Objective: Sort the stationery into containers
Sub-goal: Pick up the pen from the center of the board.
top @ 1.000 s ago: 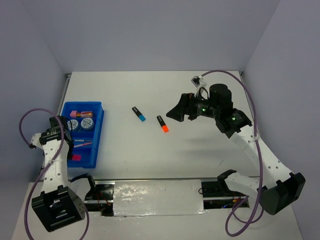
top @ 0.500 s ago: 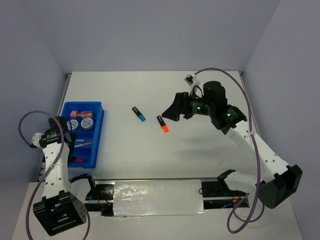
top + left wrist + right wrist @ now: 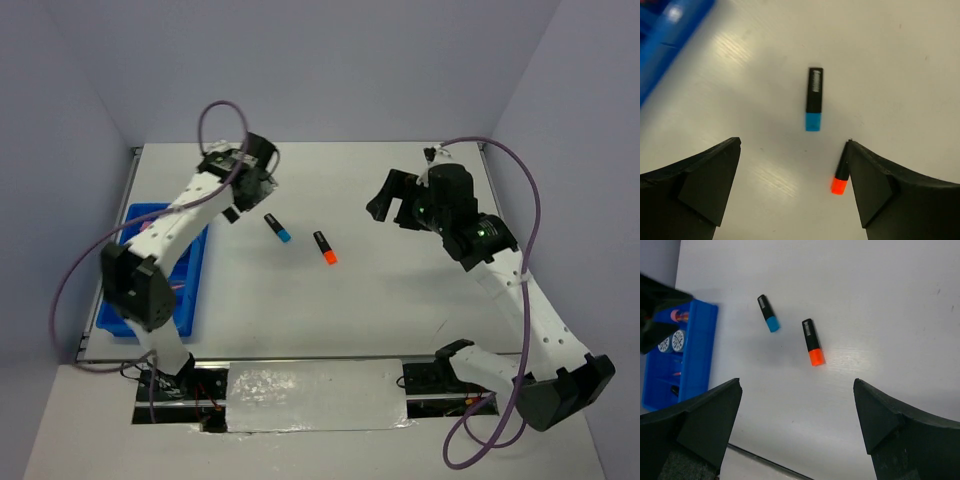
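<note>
A white table is enclosed on three sides by plain, pale lavender-grey walls: a back wall, a left wall and a right wall. A crinkled silvery plate is set at the near edge of the table. The scene is lit softly and evenly, and faint patches of glare are shown on the tabletop in the left wrist view.

The tray sits along the left edge of the table, toward its near-left corner. Right of it, mid-table, lie two highlighters, apart: the left highlighter farther back, the right highlighter nearer me. My left gripper hangs between tray and left highlighter.
</note>
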Available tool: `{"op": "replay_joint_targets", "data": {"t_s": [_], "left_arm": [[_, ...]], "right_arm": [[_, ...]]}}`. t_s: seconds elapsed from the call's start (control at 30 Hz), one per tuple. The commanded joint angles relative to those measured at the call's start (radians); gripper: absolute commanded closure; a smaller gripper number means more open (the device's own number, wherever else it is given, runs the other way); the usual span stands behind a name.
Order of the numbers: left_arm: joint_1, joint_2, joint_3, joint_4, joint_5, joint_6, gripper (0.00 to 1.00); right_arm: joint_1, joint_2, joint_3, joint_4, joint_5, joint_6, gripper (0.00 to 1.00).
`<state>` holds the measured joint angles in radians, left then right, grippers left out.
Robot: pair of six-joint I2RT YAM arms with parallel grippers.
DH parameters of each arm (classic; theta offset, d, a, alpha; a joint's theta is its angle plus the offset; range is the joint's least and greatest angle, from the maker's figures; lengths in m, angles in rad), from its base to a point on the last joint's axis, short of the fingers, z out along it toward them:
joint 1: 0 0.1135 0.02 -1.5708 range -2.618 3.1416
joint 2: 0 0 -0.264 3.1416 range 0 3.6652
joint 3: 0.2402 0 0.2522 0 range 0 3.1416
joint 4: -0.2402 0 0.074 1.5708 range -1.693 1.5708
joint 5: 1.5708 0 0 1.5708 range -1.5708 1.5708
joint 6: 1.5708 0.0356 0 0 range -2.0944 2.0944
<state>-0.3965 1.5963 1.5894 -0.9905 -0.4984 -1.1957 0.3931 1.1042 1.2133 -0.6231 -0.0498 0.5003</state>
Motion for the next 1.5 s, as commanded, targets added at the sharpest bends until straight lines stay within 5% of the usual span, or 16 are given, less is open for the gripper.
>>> {"op": "replay_joint_targets", "data": {"t_s": [0.0,0.23,0.63,0.73,0.8,0.87,1.03,1.13,1.27,1.47], "left_arm": [[-0.087,0.244,0.168,-0.111,-0.034,-0.045,0.01],[-0.104,0.528,0.377,-0.125,0.037,-0.111,0.01],[-0.073,0.672,0.327,-0.019,0.049,-0.097,0.12],[-0.056,0.680,0.293,0.035,0.061,-0.065,0.21],[-0.051,0.676,0.262,0.055,0.069,-0.053,0.46],[-0.050,0.653,0.206,0.096,0.076,-0.041,0.60],[-0.042,0.614,0.077,0.223,0.123,-0.007,0.55],[-0.042,0.568,0.023,0.260,0.136,0.004,1.00],[-0.053,0.400,-0.008,0.208,0.107,-0.019,1.00],[0.010,0.042,-0.051,-0.102,-0.025,-0.129,1.00]], "right_arm": [[-0.003,-0.064,-0.032,-0.066,0.084,0.020,0.00],[-0.007,-0.162,-0.155,-0.052,-0.064,0.021,0.00],[-0.005,-0.247,-0.184,-0.092,-0.108,-0.032,0.00],[-0.005,-0.245,-0.170,-0.090,-0.125,-0.042,0.00],[-0.007,-0.236,-0.161,-0.090,-0.128,-0.048,0.00],[-0.008,-0.228,-0.152,-0.086,-0.131,-0.049,0.00],[-0.007,-0.195,-0.141,-0.057,-0.166,-0.046,0.00],[-0.008,-0.178,-0.136,-0.041,-0.186,-0.043,0.00],[-0.005,-0.162,-0.127,-0.026,-0.197,-0.049,0.00],[-0.005,-0.138,-0.139,0.014,-0.234,-0.046,0.00]]}}
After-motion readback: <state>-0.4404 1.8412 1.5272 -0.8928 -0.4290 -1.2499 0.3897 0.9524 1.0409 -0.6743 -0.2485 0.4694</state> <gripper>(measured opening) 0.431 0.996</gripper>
